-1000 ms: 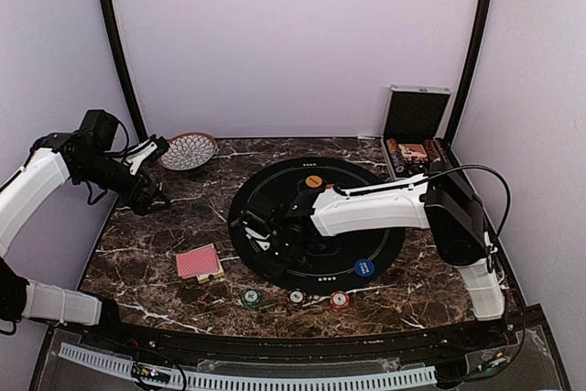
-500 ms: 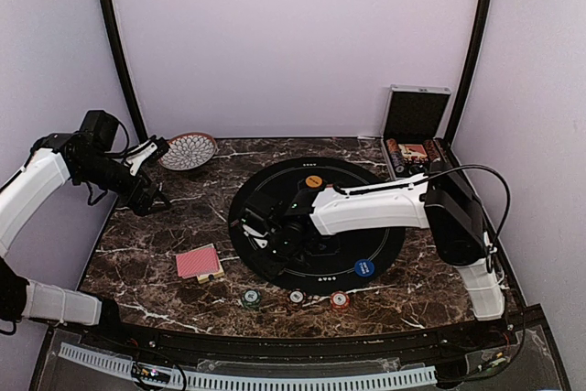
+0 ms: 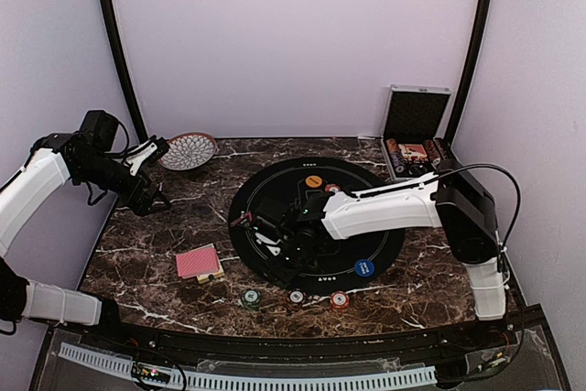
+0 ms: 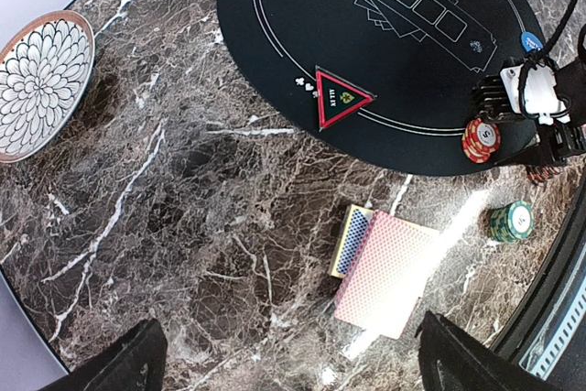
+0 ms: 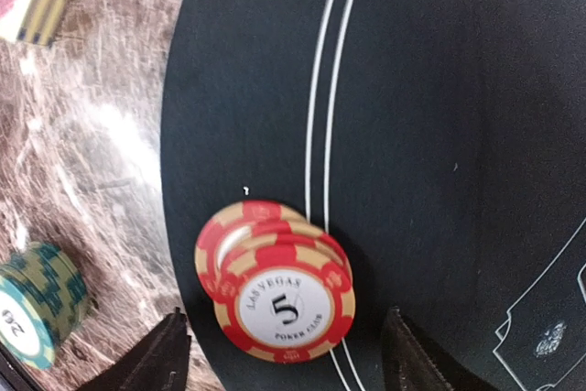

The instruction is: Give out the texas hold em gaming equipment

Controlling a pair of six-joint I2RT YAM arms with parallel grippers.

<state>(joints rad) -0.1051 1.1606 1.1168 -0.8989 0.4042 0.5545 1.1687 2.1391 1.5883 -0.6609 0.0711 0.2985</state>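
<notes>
From where I stood, the right gripper (image 5: 284,316) was poised over the red chip stack (image 5: 275,283). Its two fingers (image 5: 157,359) were spread wide on either side of the stack and had hold of nothing. The stack sat low in the right wrist view, on the rim of the black mat (image 5: 430,89), across the pair of white lines and slightly fanned. I took the step in hand to be the placing of a player's chips. Whether this pile was being set down or about to be lifted, I could not say. A lift would call for a straight descent and a square pinch on the stack's sides — any skew might spill the loose top chips.

The left gripper (image 3: 152,197) hung at the left of the overhead view, spread wide and empty, well apart from everything. The card deck (image 4: 389,270) lay red-back up at the lower right of its wrist view, with a green chip stack (image 4: 510,222) nearby.

Much stayed unclear — how many chips the red pile held and what the blue-and-yellow strip beside the deck was. From above, the arm hid the red stack altogether.
</notes>
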